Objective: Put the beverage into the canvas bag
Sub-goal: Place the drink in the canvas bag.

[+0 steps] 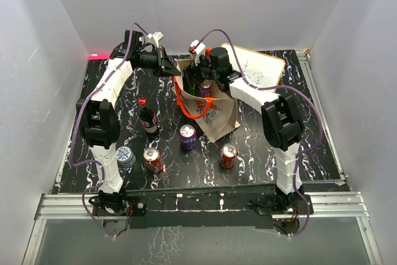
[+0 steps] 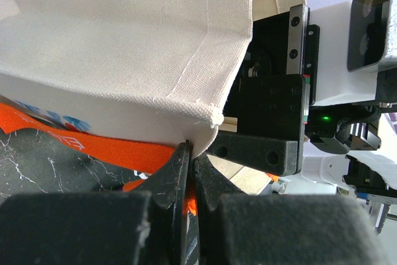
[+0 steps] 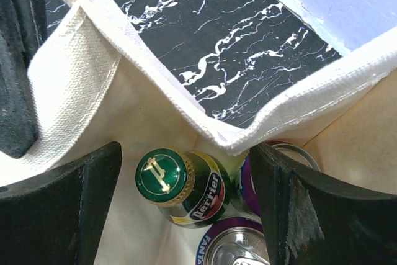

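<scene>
The canvas bag (image 1: pixel 217 116), beige with orange handles, stands open mid-table. My left gripper (image 1: pixel 169 66) is shut on the corner of its rim; in the left wrist view the tips (image 2: pixel 191 153) pinch the beige cloth (image 2: pixel 124 41) above an orange strap (image 2: pixel 93 147). My right gripper (image 1: pixel 201 84) hangs over the bag's mouth, open. In the right wrist view its fingers (image 3: pixel 62 203) stand wide apart around a green Perrier bottle (image 3: pixel 180 184), which stands inside the bag (image 3: pixel 155 72) and touches neither finger. Purple Fanta cans (image 3: pixel 239 246) lie beside it.
On the black marble table (image 1: pixel 298 147) in front of the bag stand a dark bottle with a red cap (image 1: pixel 147 119), a purple can (image 1: pixel 187 137), two red cans (image 1: pixel 153 159) (image 1: pixel 228 156) and a pale blue can (image 1: pixel 125 156). A white board (image 1: pixel 260 69) lies at the back right.
</scene>
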`<action>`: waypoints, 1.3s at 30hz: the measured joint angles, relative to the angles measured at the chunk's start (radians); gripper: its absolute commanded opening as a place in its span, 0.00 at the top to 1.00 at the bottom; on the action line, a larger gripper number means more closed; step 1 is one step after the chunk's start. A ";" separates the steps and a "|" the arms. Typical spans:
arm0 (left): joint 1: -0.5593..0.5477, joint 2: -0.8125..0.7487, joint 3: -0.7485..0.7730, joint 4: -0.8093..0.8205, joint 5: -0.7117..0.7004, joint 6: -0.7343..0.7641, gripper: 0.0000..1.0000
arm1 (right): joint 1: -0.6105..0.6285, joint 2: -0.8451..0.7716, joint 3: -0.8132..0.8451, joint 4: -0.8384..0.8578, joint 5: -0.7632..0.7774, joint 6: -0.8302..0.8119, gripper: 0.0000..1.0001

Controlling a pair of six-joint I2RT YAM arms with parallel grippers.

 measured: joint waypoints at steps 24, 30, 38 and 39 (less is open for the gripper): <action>0.005 0.000 0.000 0.023 -0.027 -0.039 1.00 | -0.017 -0.254 0.104 -0.190 0.010 0.007 0.14; 0.005 0.000 0.001 0.029 -0.034 -0.039 1.00 | -0.057 -0.414 0.090 -0.291 0.069 -0.031 0.25; 0.005 -0.001 0.004 0.037 -0.034 -0.043 0.97 | -0.078 -0.436 0.102 -0.362 0.069 -0.037 0.33; 0.005 -0.002 0.004 0.036 -0.035 -0.043 0.97 | -0.077 -0.406 0.120 -0.377 0.065 -0.035 0.33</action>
